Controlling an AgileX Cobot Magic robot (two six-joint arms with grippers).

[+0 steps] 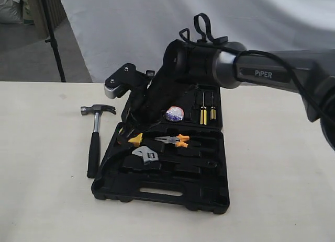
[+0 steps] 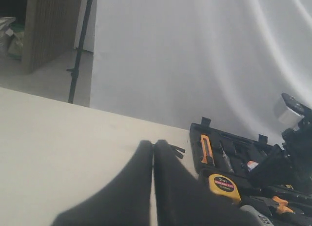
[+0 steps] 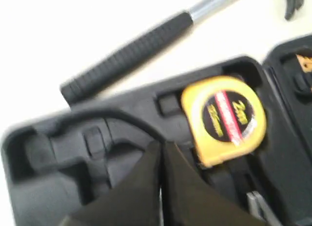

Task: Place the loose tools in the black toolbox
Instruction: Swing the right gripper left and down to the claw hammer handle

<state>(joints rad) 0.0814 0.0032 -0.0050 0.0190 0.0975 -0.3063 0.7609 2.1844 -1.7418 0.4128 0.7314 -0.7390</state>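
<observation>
Your right gripper (image 3: 161, 147) hangs over the left end of the near half of the black toolbox (image 1: 199, 201). Its jaws are pressed fully together and it holds nothing. The fingertips sit just beside the yellow tape measure (image 3: 224, 116), above an empty moulded recess.

The wrench (image 1: 146, 156) lies in the near half and the tape roll (image 1: 174, 114) in the far half. The hammer (image 1: 95, 140) looks like the one tool left out. It lies on the table just left of the case, head toward the far side and handle running nearer.

To do this step well, lift clear first and spread the jaws before you go down. Cross the left wall of the case and come onto the black handle square across its length. Take it toward the head end, since the steel head will likely tip a grip taken at the butt. The long empty recess under your fingertips seems the likely seat, so turn the hammer to match it before you lower.

Watch the tape measure, because a low sideways start could knock it. A curved black strip (image 1: 112, 157) crosses the near left corner of the case; what it is cannot be told, so pass above it.

The orange-handled pliers (image 1: 175, 140) and the yellow-handled screwdrivers (image 1: 207, 114) lie further right, out of your path. Your left gripper (image 2: 153, 144) is also closed and empty, above bare table left of the case.
</observation>
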